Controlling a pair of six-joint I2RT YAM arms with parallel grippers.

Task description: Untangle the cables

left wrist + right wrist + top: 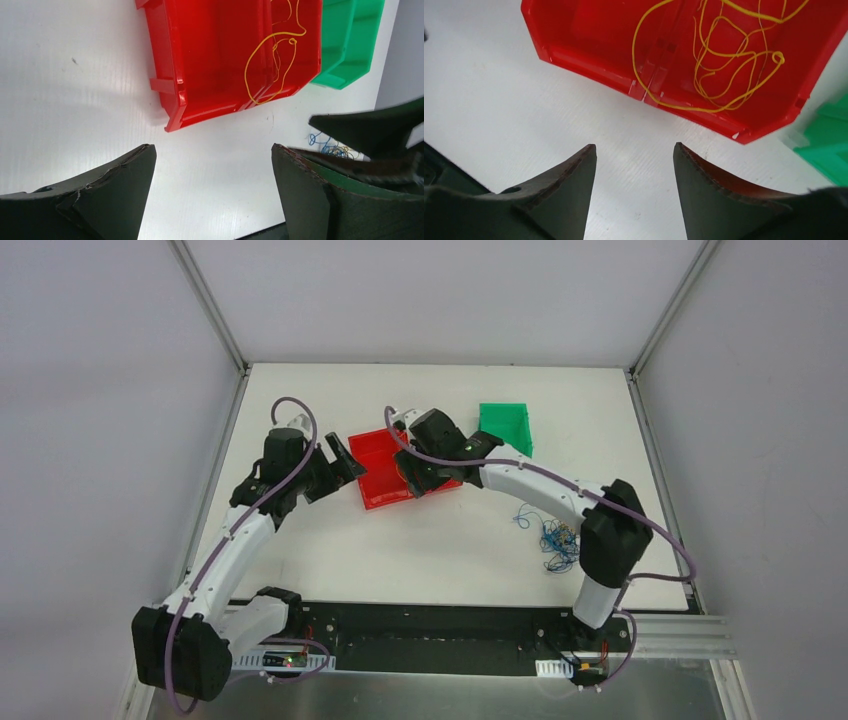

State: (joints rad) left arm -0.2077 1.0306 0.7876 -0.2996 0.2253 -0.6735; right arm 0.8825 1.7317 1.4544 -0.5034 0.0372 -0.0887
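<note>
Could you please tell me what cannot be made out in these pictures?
Top view: the tangle of cables is too small to count strands, and the right arm may hide its right edge.
Left wrist view: the same tangle is mostly hidden behind the right arm.
Right wrist view: the yellow cable in the red bin is cut off by the top edge.
Right wrist view: the green bin is blurred and cut by the right edge.
</note>
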